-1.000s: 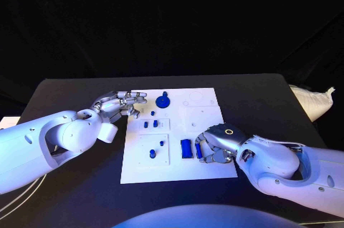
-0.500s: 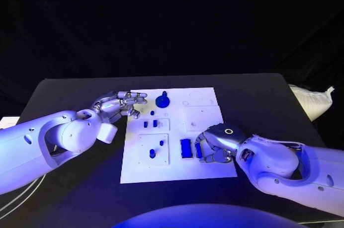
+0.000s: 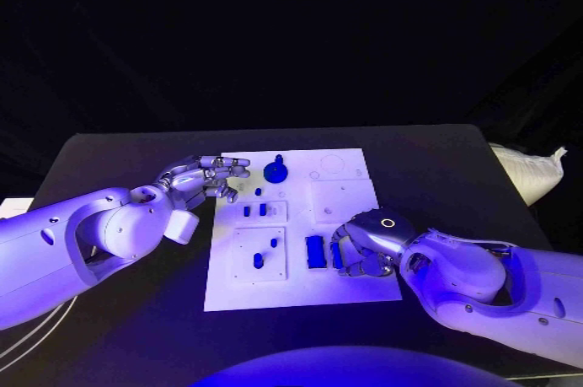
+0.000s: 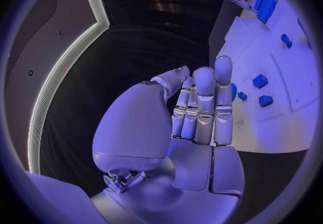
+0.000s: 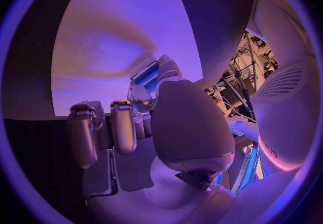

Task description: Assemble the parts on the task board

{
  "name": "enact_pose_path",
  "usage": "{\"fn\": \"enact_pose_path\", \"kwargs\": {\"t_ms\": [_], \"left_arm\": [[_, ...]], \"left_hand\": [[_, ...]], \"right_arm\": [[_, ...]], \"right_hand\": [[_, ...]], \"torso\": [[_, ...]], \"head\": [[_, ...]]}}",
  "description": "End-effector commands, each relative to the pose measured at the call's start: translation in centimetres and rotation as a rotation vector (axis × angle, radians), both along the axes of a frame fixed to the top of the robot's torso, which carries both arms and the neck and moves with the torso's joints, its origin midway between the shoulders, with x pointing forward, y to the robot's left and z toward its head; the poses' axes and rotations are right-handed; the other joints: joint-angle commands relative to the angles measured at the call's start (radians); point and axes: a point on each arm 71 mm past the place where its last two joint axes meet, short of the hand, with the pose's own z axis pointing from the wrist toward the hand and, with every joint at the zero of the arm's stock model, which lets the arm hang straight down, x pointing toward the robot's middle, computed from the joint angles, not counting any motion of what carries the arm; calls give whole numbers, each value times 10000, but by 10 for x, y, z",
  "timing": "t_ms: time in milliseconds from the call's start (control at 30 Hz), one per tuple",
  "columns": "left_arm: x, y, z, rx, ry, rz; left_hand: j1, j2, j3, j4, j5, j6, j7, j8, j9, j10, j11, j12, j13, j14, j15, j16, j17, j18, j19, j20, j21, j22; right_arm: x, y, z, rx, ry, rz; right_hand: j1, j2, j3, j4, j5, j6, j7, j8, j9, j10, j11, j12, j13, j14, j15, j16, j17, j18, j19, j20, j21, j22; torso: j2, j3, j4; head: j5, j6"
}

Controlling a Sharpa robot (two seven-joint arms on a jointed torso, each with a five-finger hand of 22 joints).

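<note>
Where the right robot hand (image 3: pixel 365 245) curls: flat blue part (image 3: pixel 316 251), touching its fingertips.

The left arm (image 3: pixel 85 244) enters the head view from 8 o'clock and reaches toward the centre. The left hand (image 3: pixel 200 178) sits at about 10 o'clock from the middle. Its fingers (image 3: pixel 231 163) are loosely curled, with the tips a little apart and nothing between them. In the left wrist view these fingers (image 4: pixel 202 108) lie side by side, nearly straight. The right arm (image 3: pixel 498 290) enters from 4 o'clock. The right hand (image 3: pixel 365 245) sits below and a little right of centre, knuckles up, with its fingers (image 3: pixel 346 256) curled downward. Whether it holds anything cannot be told. In the right wrist view its fingers (image 5: pixel 121 127) bend forward.
</note>
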Motion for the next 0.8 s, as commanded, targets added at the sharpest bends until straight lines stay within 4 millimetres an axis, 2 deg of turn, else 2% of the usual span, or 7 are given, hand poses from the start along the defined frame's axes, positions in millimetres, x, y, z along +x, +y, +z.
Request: {"fn": "enact_pose_path", "kwargs": {"t_ms": [33, 533, 800], "left_arm": [[-1, -3, 1, -67, -30, -281], [-2, -4, 0, 2, -18, -453], [-2, -4, 0, 20, -13, -468]], "left_hand": [[-35, 57, -65, 14, -7, -81, 14, -6, -14, -82, -5, 40, -17, -81, -20, -34, -11, 136, -57, 5, -17, -17], [-35, 57, -65, 14, -7, -81, 14, -6, -14, -82, -5, 40, -17, -81, -20, -34, -11, 136, -57, 5, -17, -17], [-36, 69, -68, 16, -4, -84, 12, -1, -11, -93, -6, 58, -19, -91, -17, -33, -27, 138, -61, 10, -32, -25]], "right_arm": [[1, -1, -1, -216, -93, -127], [1, -1, 0, -197, -156, -241], [2, -2, 1, -82, -327, -459]], "right_hand": [[-137, -21, -73, 37, -27, -121, 15, -79, -23, -143, 29, -180, -131, 733, 74, -29, 1274, 3, 908, 67, -77, 2445], [-435, -225, -553, 64, 8, -476, 116, -117, -146, -338, 122, -441, -406, 728, 152, -40, 1273, 15, 881, 136, -115, 2413], [-630, -198, -692, 77, -8, -510, 130, -50, -181, -297, 139, -337, -377, 730, 169, -37, 1279, 12, 888, 156, -106, 2421]], "torso": [[0, 1, 0], [0, -2, 2], [1, 0, 8]], "head": [[-13, -1], [-14, 10], [-24, 16]]}}
